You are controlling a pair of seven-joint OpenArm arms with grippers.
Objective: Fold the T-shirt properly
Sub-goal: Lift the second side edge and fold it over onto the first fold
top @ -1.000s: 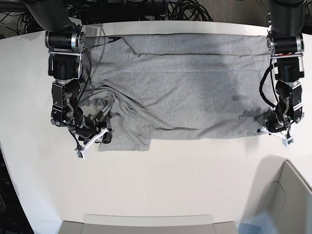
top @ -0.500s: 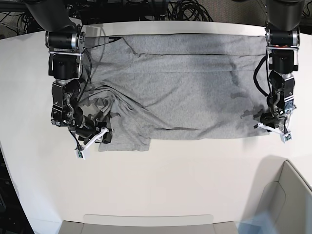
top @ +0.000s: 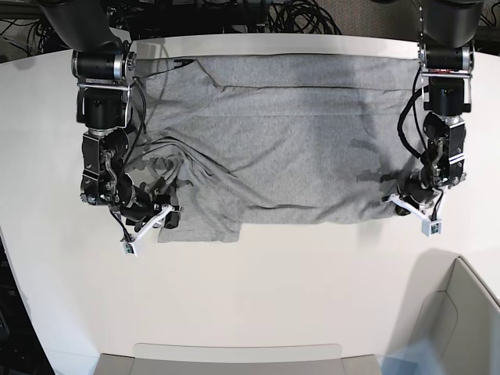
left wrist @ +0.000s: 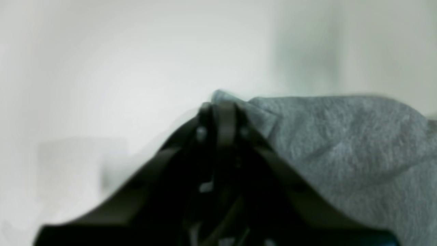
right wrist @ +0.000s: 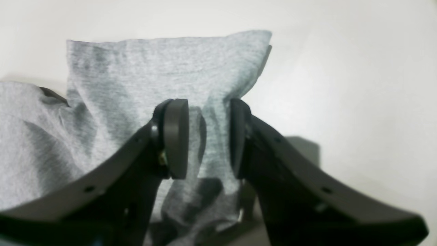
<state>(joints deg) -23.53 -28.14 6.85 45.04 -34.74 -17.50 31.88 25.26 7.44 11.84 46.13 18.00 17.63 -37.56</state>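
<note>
Pinching the T-shirt [top: 297, 148] hem, seemingly: left gripper [left wrist: 218, 109], closed; right gripper [right wrist: 205, 136] agape astride sleeve edge; bare bench [top: 273, 289] in front.

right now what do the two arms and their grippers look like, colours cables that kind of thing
Both arms are black, built of chunky cylindrical segments with silvery bands at the upper joints and loose black cables looping alongside. The left gripper and right gripper each carry a white bracket near the tip. Close up, the right gripper's fingers are dark, curved, ending in flat rounded pads.
</note>
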